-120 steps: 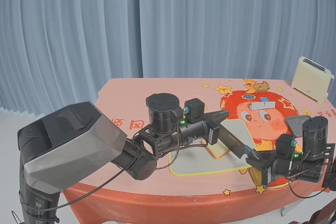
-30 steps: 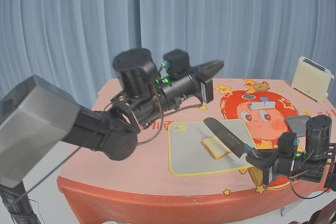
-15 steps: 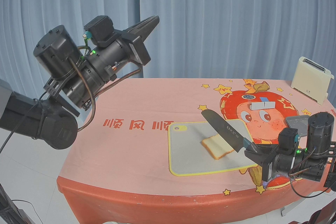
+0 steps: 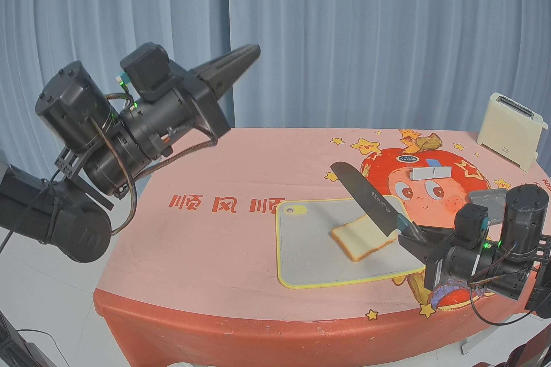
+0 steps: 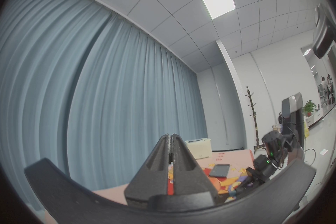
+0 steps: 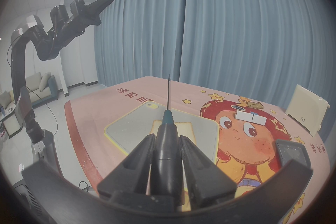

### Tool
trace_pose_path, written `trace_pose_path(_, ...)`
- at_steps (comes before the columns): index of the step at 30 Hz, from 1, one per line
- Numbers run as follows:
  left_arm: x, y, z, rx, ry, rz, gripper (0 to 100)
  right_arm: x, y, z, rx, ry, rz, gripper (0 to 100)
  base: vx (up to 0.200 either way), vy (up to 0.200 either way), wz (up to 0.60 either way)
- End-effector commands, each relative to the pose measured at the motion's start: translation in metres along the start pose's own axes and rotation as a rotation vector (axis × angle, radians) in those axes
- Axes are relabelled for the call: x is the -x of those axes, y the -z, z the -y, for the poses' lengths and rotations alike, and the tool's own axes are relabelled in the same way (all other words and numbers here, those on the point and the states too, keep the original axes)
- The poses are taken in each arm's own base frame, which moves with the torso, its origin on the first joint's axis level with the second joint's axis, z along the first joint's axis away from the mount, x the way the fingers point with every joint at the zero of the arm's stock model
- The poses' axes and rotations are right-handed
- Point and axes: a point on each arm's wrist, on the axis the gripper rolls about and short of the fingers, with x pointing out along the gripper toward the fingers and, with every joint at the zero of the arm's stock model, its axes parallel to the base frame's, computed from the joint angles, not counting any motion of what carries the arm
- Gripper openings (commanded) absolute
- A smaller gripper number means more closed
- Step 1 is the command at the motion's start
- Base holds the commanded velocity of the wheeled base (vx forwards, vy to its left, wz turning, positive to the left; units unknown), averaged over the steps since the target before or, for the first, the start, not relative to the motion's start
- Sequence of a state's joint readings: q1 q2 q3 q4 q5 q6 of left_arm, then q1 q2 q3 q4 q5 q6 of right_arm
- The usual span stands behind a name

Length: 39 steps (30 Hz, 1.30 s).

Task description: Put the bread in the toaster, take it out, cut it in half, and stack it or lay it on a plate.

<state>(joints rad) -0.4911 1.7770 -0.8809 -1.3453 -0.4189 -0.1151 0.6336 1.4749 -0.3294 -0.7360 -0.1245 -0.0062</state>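
- Since four seconds earlier, the left gripper (image 4: 251,50) had risen from just beside the bread (image 4: 357,239) to a spot high above the table's left end, well apart from everything on it.
- Over the last half second that arm had sunk slightly.
- The knife (image 4: 367,195) had tilted upward; earlier its blade lay low across the bread, and now its tip was raised over the far middle of the cutting board (image 4: 310,256).
- The left gripper's fingers were pressed together with nothing between them, pointing up toward the blue curtain (image 4: 344,24). The left wrist view showed them meeting in a thin line (image 5: 171,142).
- The right gripper (image 4: 414,241) sat low at the near right of the table (image 4: 229,270), its fingers clamped around the knife's handle (image 6: 166,144).
- The dark blade slanted up and away from that gripper, over the bread. Whether it touched the bread could not be told.
- The bread lay flat on the right half of the cutting board and looked like a single slice. In the right wrist view it lay straight under the blade (image 6: 185,128).
- The pale board with a yellow rim (image 6: 133,128) lay on the pink tablecloth, near the front middle.
- A dark square plate (image 4: 485,198) sat on the table just right of the board, partly behind the right arm.
- The cream toaster (image 4: 511,133) stood at the far right corner, well apart from the bread.
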Motion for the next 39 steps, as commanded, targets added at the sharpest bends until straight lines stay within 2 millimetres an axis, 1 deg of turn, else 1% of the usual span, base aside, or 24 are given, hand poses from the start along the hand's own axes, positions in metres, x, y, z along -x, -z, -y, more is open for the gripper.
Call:
trace_pose_path(1,0.018,0.024,0.005,0.050,0.046,-0.107,0,-0.001,0.002,0.000,0.001,0.001,-0.012,0,0.000,0.000,0.00)
trace_pose_path(2,0.016,0.025,0.004,0.050,0.051,-0.109,0,-0.008,0.008,0.000,-0.008,0.007,-0.047,0,0.000,0.000,0.00)
trace_pose_path(4,0.013,0.025,0.003,0.050,0.056,-0.103,0,-0.014,0.011,-0.002,-0.015,0.004,-0.067,0,0.000,0.000,0.00)
trace_pose_path(5,0.010,0.028,0.002,0.050,0.055,-0.107,0,-0.015,0.012,-0.003,-0.016,0.006,-0.077,0,0.000,0.000,0.00)
trace_pose_path(6,0.009,0.032,0.001,0.054,0.054,-0.114,0,-0.015,0.013,-0.003,-0.015,0.006,-0.079,0,0.000,0.000,0.00)
trace_pose_path(7,0.007,0.047,-0.001,0.065,0.056,-0.145,0,-0.015,0.014,-0.003,-0.014,0.004,-0.088,0,0.000,0.000,0.00)
trace_pose_path(8,0.007,0.053,-0.002,0.071,0.059,-0.159,0,-0.014,0.015,-0.003,-0.013,0.004,-0.091,0,0.000,0.000,0.00)
trace_pose_path(9,0.006,0.056,-0.001,0.075,0.066,-0.160,0,-0.014,0.016,-0.003,-0.012,0.004,-0.092,0,0.000,0.000,0.00)
trace_pose_path(12,-0.001,0.054,0.001,0.071,0.095,-0.142,0,-0.012,0.014,-0.003,-0.015,0.007,-0.086,0,0.000,0.000,0.00)
trace_pose_path(15,-0.010,0.049,0.003,0.063,0.113,-0.111,0,-0.011,0.016,-0.002,-0.015,0.015,-0.094,0,0.000,0.000,0.00)
trace_pose_path(17,-0.013,0.055,0.003,0.069,0.116,-0.121,0,-0.011,0.017,-0.002,-0.014,0.015,-0.095,0,0.000,0.000,0.00)
trace_pose_path(18,-0.013,0.055,0.003,0.069,0.116,-0.121,0,-0.011,0.017,-0.002,-0.014,0.015,-0.095,0,0.000,0.000,0.00)
trace_pose_path(19,-0.016,0.062,0.007,0.078,0.126,-0.130,0,-0.010,0.018,-0.002,-0.014,0.018,-0.097,0,0.000,0.000,0.00)
trace_pose_path(26,-0.017,0.065,0.008,0.083,0.130,-0.135,0,-0.010,0.021,-0.002,-0.012,0.020,-0.109,0,0.000,0.000,0.00)
trace_pose_path(28,-0.023,0.071,0.009,0.084,0.139,-0.135,0,-0.010,0.022,-0.002,-0.010,0.020,-0.114,0,0.000,0.000,0.00)
trace_pose_path(33,-0.034,0.078,0.008,0.084,0.142,-0.124,0,-0.011,0.023,-0.002,-0.009,0.018,-0.120,0,0.000,0.000,0.00)
trace_pose_path(34,-0.039,0.082,0.007,0.083,0.147,-0.120,0,-0.011,0.023,-0.002,-0.009,0.018,-0.120,0,0.000,0.000,0.00)
trace_pose_path(39,-0.051,0.095,0.016,0.096,0.180,-0.122,0,-0.012,0.023,-0.002,-0.009,0.018,-0.121,0,0.000,0.000,0.00)
